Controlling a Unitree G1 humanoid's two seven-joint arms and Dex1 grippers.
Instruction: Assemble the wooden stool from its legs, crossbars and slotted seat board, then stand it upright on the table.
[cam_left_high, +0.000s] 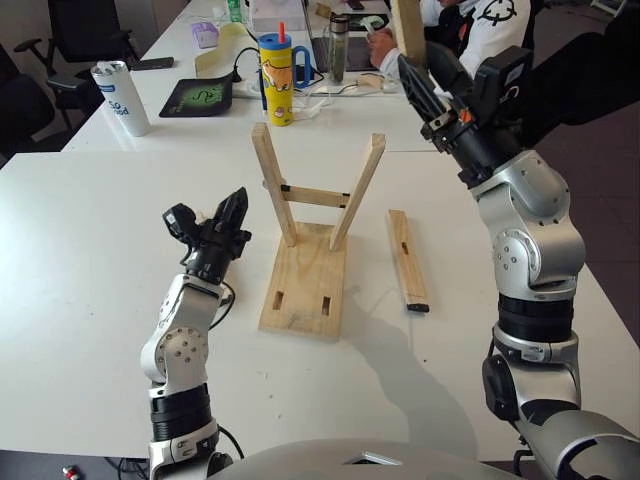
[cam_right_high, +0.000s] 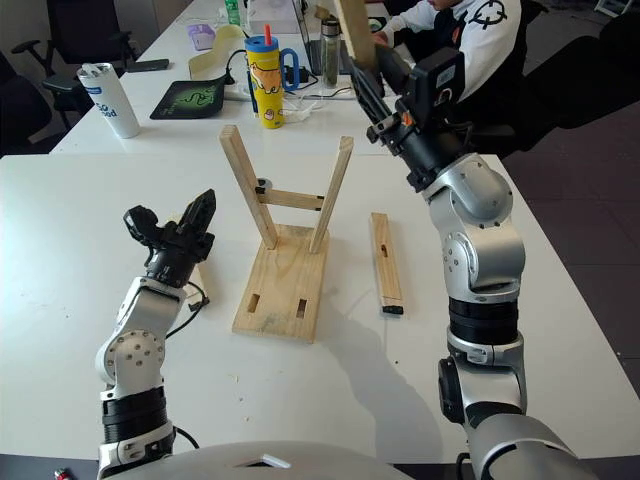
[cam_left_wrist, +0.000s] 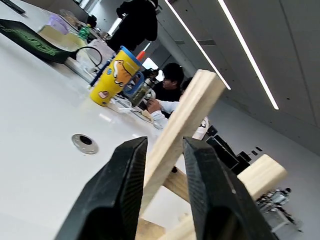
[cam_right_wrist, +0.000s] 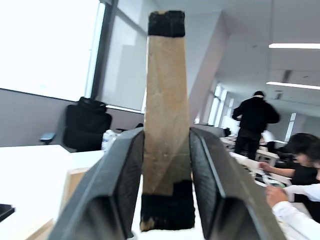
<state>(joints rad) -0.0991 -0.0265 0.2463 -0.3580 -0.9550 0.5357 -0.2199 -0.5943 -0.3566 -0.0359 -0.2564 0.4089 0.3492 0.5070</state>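
seat board (cam_left_high: 305, 265) pale wood | leg (cam_right_wrist: 166, 100) tan, black-tipped | cup (cam_left_high: 277, 85) yellow, blue | table (cam_left_high: 80, 260) white

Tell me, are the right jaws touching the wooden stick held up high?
Touching. The right wrist view shows the wooden stick pressed between both jaws, with no gap on either side.

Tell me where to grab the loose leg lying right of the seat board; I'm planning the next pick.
Grip the leg near its middle, coming straight down from above, with the fingers closing across its narrow width. It lies flat on the table, apart from the seat board, so both long sides are free. A mid grip probably leaves the ends clear for slotting.
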